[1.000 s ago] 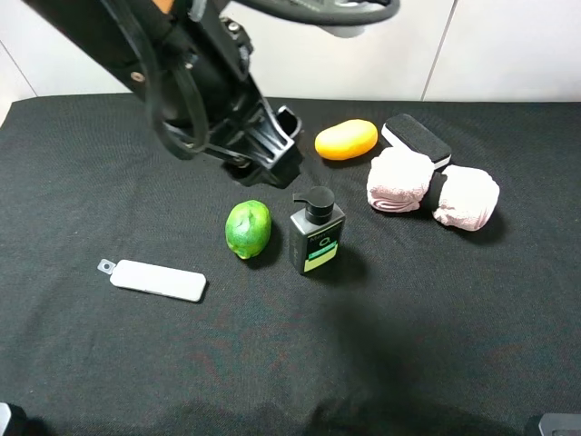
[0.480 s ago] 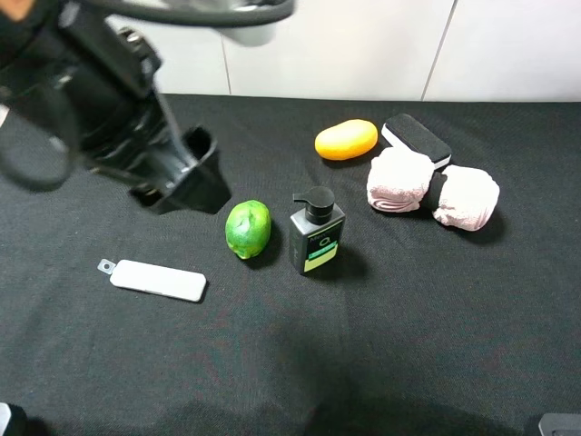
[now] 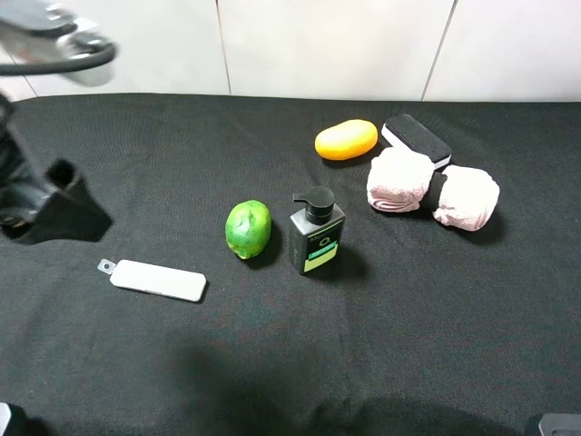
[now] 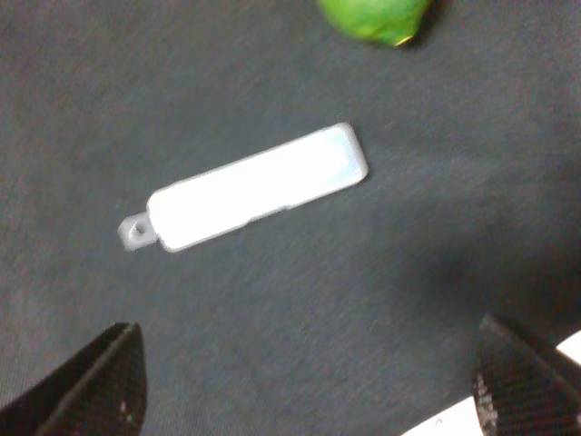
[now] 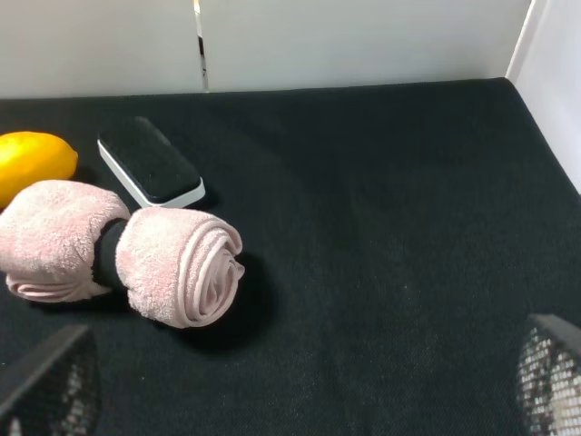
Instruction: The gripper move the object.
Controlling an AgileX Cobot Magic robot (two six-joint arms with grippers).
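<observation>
the pump bottle (image 3: 317, 240) stands upright on the bench (image 3: 381, 345), beside the lime (image 3: 248, 229), well clear of the left gripper (image 4: 304, 386), whose jaws are spread wide and empty over a white stick (image 4: 245, 188). the right gripper's (image 5: 300, 386) jaws are likewise spread. judging by this, the move looks either finished or not begun.

Left arm (image 3: 36, 195) showing as bulky black housing, angular wedge-shaped end, matte finish. Grey curved part (image 3: 54, 45) blurring above it, possibly bracket or cable. Left gripper (image 4: 309, 386) fingertips (image 4: 104, 381) appearing black with carbon-weave texture. Right gripper (image 5: 300, 381) fingertips (image 5: 554, 372) looking dark, mesh-patterned, blurred at edges.
</observation>
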